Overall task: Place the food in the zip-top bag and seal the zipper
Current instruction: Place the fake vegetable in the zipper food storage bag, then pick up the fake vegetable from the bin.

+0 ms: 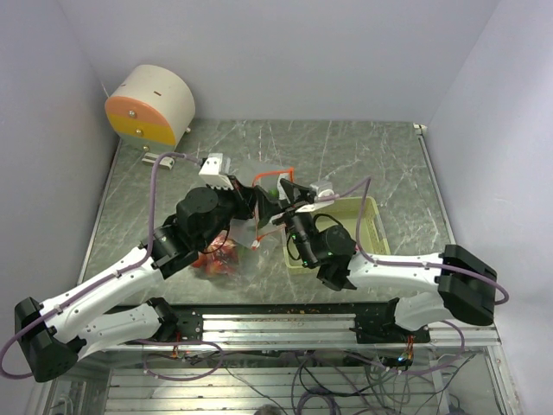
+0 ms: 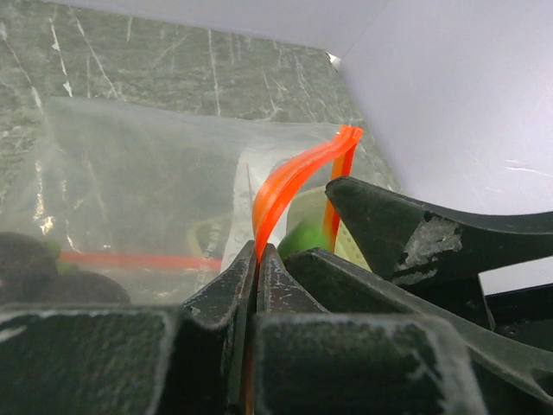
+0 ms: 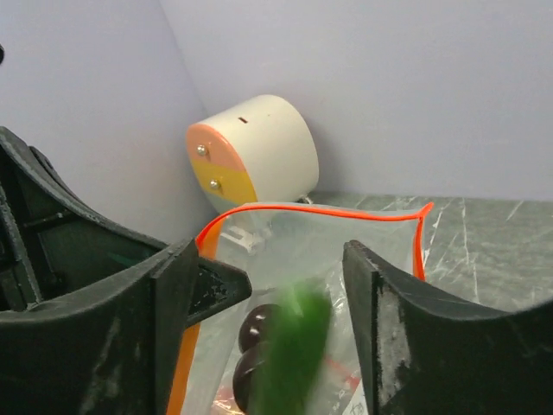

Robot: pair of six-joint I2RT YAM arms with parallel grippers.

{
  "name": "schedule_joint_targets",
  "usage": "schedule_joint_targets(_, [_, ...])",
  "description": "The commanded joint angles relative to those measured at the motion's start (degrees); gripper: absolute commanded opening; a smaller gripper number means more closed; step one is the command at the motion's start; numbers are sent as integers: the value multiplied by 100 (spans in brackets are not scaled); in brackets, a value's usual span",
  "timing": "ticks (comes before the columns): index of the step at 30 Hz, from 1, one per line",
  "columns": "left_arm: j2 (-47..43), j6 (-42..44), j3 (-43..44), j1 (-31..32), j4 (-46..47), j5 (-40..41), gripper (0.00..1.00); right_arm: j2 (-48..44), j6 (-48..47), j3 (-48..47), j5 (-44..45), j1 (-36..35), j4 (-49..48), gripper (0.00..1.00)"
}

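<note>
Filling the bag: my left pincer [image 2: 257, 259] pinches the thin orange-red zipper strip [image 2: 285, 186], holding the clear crinkly plastic bag [image 2: 138, 173] open mid-counter [image 1: 389, 156], while my right pincer [image 3: 268, 285] is spread above its mouth, a blurred green toy piece [image 3: 294, 346] seemingly dropping in, so next I check the pale green basket [image 1: 367, 212] at 3 o'clock for more.

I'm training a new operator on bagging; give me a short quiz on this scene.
1. True or false: the left claw is shut on the zipper.
2. The right claw at the zip-top bag mouth is: A) open, B) shut, C) out of view.
3. What colour is the blurred food piece between its fingers?
Key: 1 true; 2 A; 3 green.
</note>
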State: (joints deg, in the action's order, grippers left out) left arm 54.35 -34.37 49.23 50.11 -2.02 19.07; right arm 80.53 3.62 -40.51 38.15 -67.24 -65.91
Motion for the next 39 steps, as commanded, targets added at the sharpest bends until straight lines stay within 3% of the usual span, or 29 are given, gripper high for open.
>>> schedule_joint_targets(1, [-76,-48,209,8,305,-79,7,-503,94,-144,122,-36,922,73])
schedule_joint_targets(8, [-223,-9,164,8,203,89,7,-1332,850,-733,-116,-35,3762,76])
schedule_joint_targets(12, [-330,70,224,6,102,336,7,-2003,1504,-884,243,-32,5374,76])
schedule_joint_targets(17, [-488,241,379,8,-118,547,7,-2711,2836,-1084,1028,27,7911,73])
schedule_joint_targets(21, [-775,277,211,6,-105,694,7,-2626,4007,-1110,861,339,9650,72])
schedule_joint_targets(25, [-987,241,31,7,-78,701,7,-2275,3919,-793,-860,1464,10017,73])
schedule_joint_targets(29, [-1084,229,-29,2,-133,628,7,-2053,3535,-337,-2056,2321,9738,73])
schedule_joint_targets(35, [-1223,239,-129,6,-134,623,7,-1379,2711,-425,-3090,2865,9828,74])
schedule_joint_targets(39, [-1288,238,-219,8,-98,615,7,-964,2507,-339,-3165,2979,9804,75])
